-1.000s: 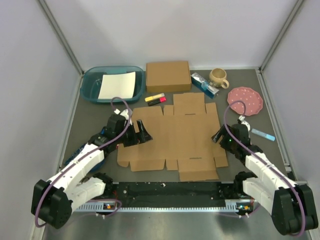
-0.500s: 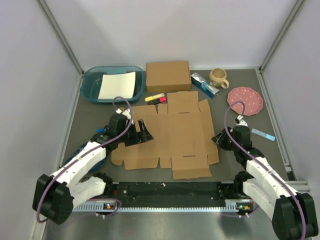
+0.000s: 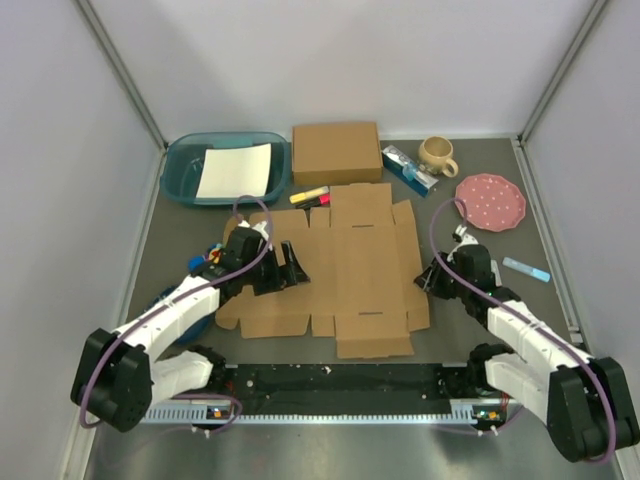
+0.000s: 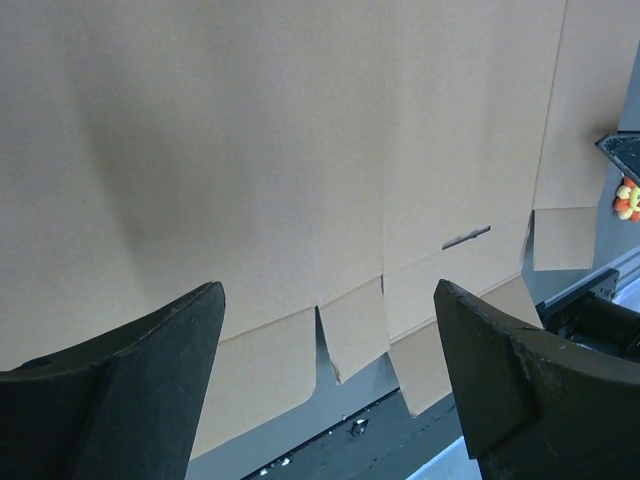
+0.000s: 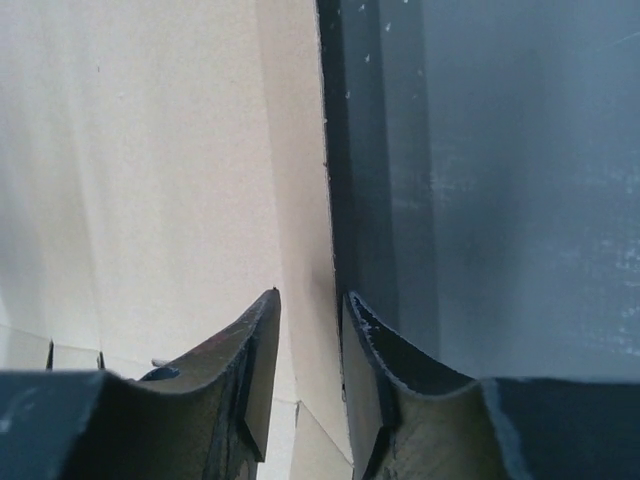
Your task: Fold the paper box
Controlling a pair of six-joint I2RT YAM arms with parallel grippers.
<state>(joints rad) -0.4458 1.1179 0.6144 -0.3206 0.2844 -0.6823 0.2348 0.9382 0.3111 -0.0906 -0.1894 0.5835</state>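
One paper box (image 3: 360,270) lies flat and unfolded as a cut cardboard sheet in the middle of the worktop (image 3: 180,225), its flaps spread out, reaching toward the near edge.

There are two pincers. The left pincer (image 3: 290,268) hangs over the sheet's left side, its fingers spread wide with nothing between them. The right pincer (image 5: 312,295) sits at the sheet's right edge, its fingers drawn narrow with that edge running into the slit between them. I cannot tell whether they actually pinch it.

Along the far edge, from left to right, stand:
- one teal bin (image 3: 185,160) holding one white sheet (image 3: 235,170)
- one smaller closed cardboard box (image 3: 336,152)
- one blue-and-white packet (image 3: 410,168)
- one mug (image 3: 437,153)

One pink plate (image 3: 490,200) lies near the far right corner. Two markers, one yellow (image 3: 308,194) and one pink (image 3: 322,201), lie just beyond the sheet's far edge.
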